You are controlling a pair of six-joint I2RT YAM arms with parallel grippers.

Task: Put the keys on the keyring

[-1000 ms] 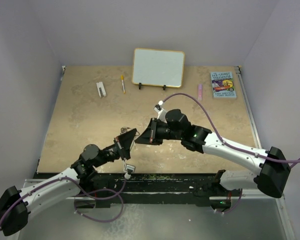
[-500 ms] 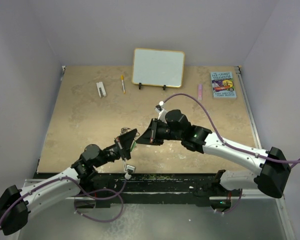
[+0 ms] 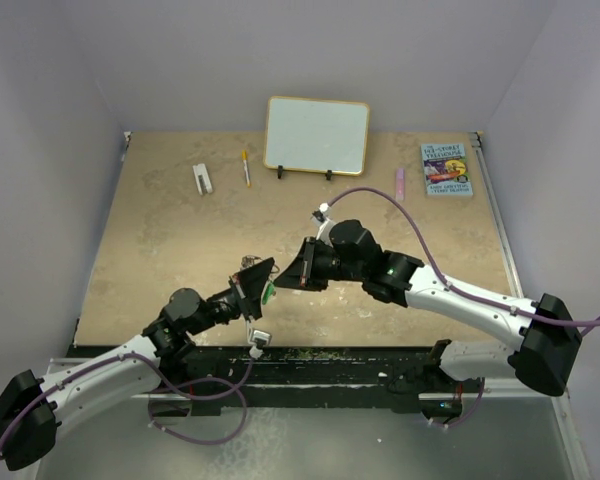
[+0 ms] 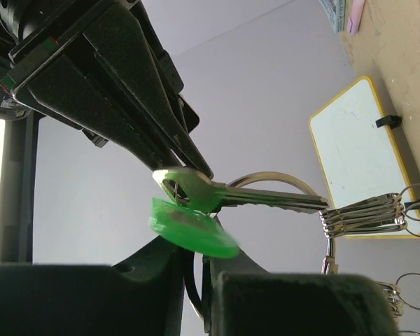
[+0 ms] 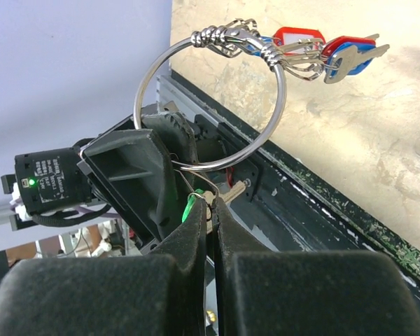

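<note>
The keyring (image 5: pixel 210 98), a large silver wire ring, is held above the table's front edge. My left gripper (image 4: pixel 196 253) is shut on its lower arc. Keys with red and blue tags (image 5: pixel 315 45) hang bunched on its far side. My right gripper (image 5: pixel 211 210) is shut on the head of a silver key (image 4: pixel 255 198), whose round green tag (image 4: pixel 192 227) dangles just under it. That key's blade lies across the keyring (image 4: pixel 273 178). In the top view the two grippers meet tip to tip, with the green tag (image 3: pixel 268 291) between the left gripper (image 3: pixel 252 282) and the right gripper (image 3: pixel 283 280).
A white framed board (image 3: pixel 317 137) stands at the back. A yellow pen (image 3: pixel 246 167) and a small white object (image 3: pixel 202 178) lie to its left. A book (image 3: pixel 447 168) and a pink piece (image 3: pixel 401 183) lie at the back right. A black rail (image 3: pixel 330 358) runs along the front edge.
The green tag has swung into sight between the two grippers in the top view. Both arms have barely shifted and both grips hold.
</note>
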